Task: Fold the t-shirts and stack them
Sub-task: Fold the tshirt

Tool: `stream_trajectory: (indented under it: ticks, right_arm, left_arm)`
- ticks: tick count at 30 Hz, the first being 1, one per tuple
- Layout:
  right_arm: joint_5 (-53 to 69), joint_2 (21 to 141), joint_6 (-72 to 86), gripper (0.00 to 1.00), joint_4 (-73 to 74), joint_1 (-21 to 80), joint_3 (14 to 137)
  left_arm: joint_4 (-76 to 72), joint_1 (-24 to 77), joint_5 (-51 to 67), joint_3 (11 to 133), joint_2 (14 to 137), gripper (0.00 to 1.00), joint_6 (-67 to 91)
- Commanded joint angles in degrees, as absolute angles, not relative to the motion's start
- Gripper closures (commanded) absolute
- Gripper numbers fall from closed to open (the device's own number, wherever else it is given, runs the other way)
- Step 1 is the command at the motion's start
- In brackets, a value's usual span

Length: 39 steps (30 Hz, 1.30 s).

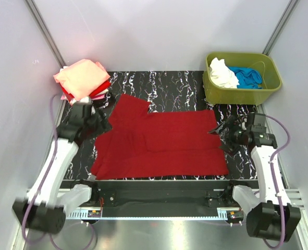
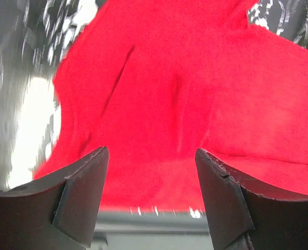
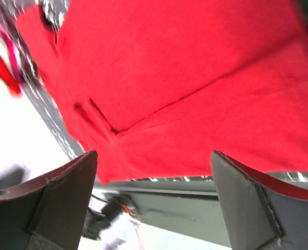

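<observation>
At the 9 o'clock edge of the shirt we find the left gripper [image 2: 151,156], its jaws spread apart with nothing between them, hovering just above the red cloth. Over at 3 o'clock the right gripper [image 3: 154,156] hangs the same way, jaws wide and empty, just beside the cloth's right edge. Whether either fingertip brushes the fabric we cannot tell.

Between the two lies the dark red t-shirt [image 1: 164,143], spread flat across the middle of the desk [image 1: 169,83], whose top is black with white veining. We see one sleeve pointing toward 11 o'clock, and a folded layer lying over the shirt's right part, its edge showing as a seam in the right wrist view. The hem runs along the desk's 6 o'clock edge.

Farther out, at 10 o'clock, sits a stack of folded tees, with a salmon-pink shirt [image 1: 82,78] on top and a bright red shirt [image 1: 100,89] beneath it. At 2 o'clock stands an olive-green tub [image 1: 237,95] holding a white shirt [image 1: 222,73] and a blue shirt [image 1: 247,77], both crumpled.
</observation>
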State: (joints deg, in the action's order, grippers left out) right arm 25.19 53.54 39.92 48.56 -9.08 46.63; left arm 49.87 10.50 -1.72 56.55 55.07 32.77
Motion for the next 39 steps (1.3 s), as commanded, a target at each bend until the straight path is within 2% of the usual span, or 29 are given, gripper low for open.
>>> stream_trajectory:
  ticks: [1,6,10,16,20,25,32,36,39]
  right_arm:
    - [26.13,52.12,39.72,0.04,39.57,-1.96,45.71]
    - [26.72,47.38,46.31,0.03,20.71,14.11,37.72]
    - [21.89,47.63,48.16,0.02,12.49,23.17,28.94]
    - [18.64,46.41,49.82,0.03,-1.39,27.95,17.43]
    - [17.67,44.56,49.65,0.02,-2.11,28.04,16.53]
    - [18.63,48.86,49.4,0.01,-5.01,28.04,16.78]
    - [19.25,52.12,49.39,0.01,-6.59,28.04,17.05]
    - [18.81,51.5,49.66,0.0,-6.68,28.04,16.53]
    - [18.81,52.12,49.83,0.0,-6.77,28.04,16.7]
  left_arm:
    - [32.2,10.2,-1.32,63.53,67.29,0.28,22.43]
    - [27.52,8.7,4.56,78.02,88.74,0.3,15.3]
    - [26.19,6.69,8.52,89.62,102.71,0.3,12.48]
    - [31.45,4.83,13.53,108.79,122.32,0.32,9.94]
    - [35.42,4.57,13.1,119.5,132.69,0.32,9.49]
    - [37.0,4.39,12.3,123.92,137.98,0.32,10.72]
    - [36.83,4.31,9.94,123.05,140.53,0.34,14.06]
    - [37.62,4.31,9.93,123.75,140.98,0.38,14.77]
    - [37.53,4.48,11.51,123.14,140.89,0.47,14.68]
